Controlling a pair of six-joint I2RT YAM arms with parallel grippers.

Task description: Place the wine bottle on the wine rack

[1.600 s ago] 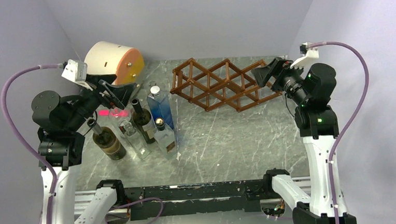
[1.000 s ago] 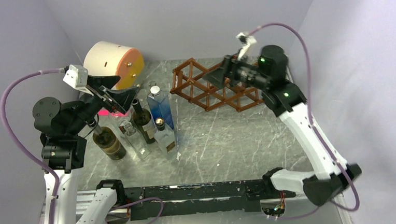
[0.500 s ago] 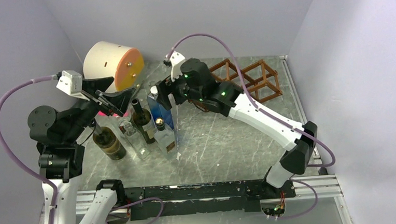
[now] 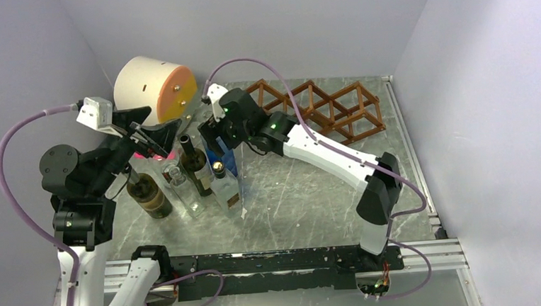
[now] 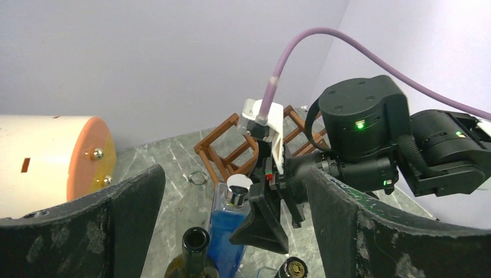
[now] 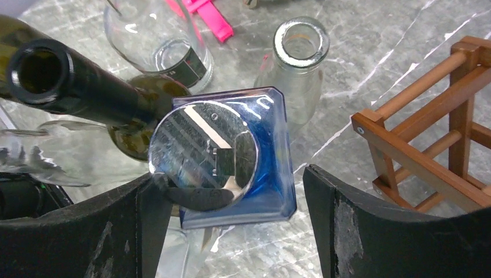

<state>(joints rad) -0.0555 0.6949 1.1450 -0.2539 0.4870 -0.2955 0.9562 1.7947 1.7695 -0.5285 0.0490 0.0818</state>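
Note:
The reddish-brown wine rack (image 4: 322,111) lies at the back of the table, right of the bottles; it also shows in the left wrist view (image 5: 223,153) and the right wrist view (image 6: 431,156). A dark green wine bottle (image 4: 193,163) with an open neck stands in a cluster; it shows in both wrist views (image 5: 194,246) (image 6: 75,90). My right gripper (image 4: 212,137) (image 6: 228,194) is open, hovering over the silver cap of a blue square bottle (image 6: 266,174), its jaws either side of it. My left gripper (image 4: 154,137) (image 5: 234,174) is open and empty, above and left of the cluster.
A cream-and-orange cylinder (image 4: 154,89) lies at the back left. An olive bottle (image 4: 148,194), a clear glass bottle (image 4: 185,190) and a small gold-capped bottle (image 4: 223,181) crowd the cluster. Another clear bottle (image 6: 298,52) stands behind the blue one. A pink item (image 4: 147,155) lies on the table.
My right arm has swung from the right end of the rack across to the left and now reaches over the blue bottle. The left arm has barely moved.

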